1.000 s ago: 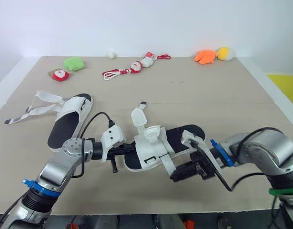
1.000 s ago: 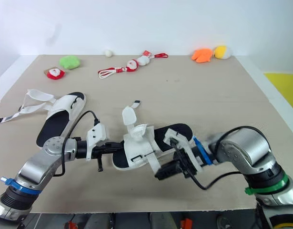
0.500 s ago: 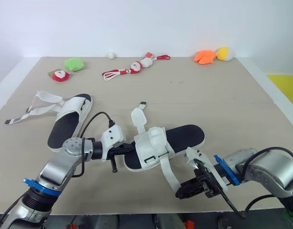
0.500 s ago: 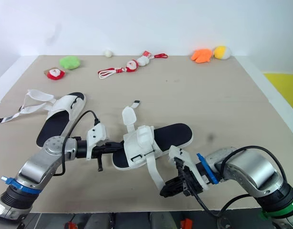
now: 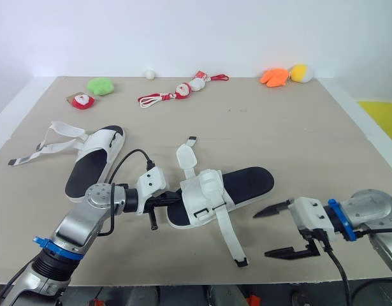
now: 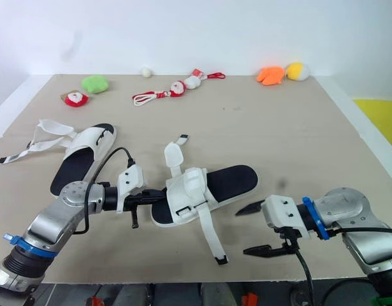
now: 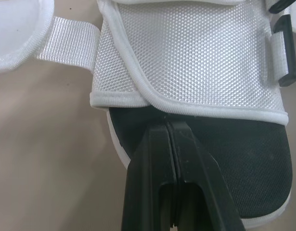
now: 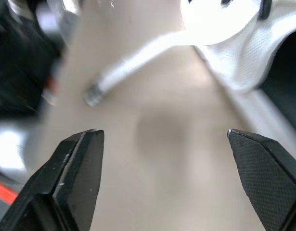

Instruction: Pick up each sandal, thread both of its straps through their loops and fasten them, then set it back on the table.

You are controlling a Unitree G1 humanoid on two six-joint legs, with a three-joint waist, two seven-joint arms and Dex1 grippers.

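Observation:
A white sandal with a black footbed lies flat near the table's front middle. One long strap trails loose toward the front edge, and its other strap stands up at the back. My left gripper is shut, its tips pressed on the sandal's footbed just under the white upper. My right gripper stands wide open, right of the loose strap's end and apart from it. A second sandal lies at the left with its straps spread out.
Along the back edge sit a green plush, a red and white toy, a red cord with small figures, a white ball and orange and yellow plush toys. The table's front edge runs close under my right gripper.
My right gripper drew the long strap out toward the front, then let it go, opened wide and moved right. The sandal settled flat, and the strap now lies on the table.

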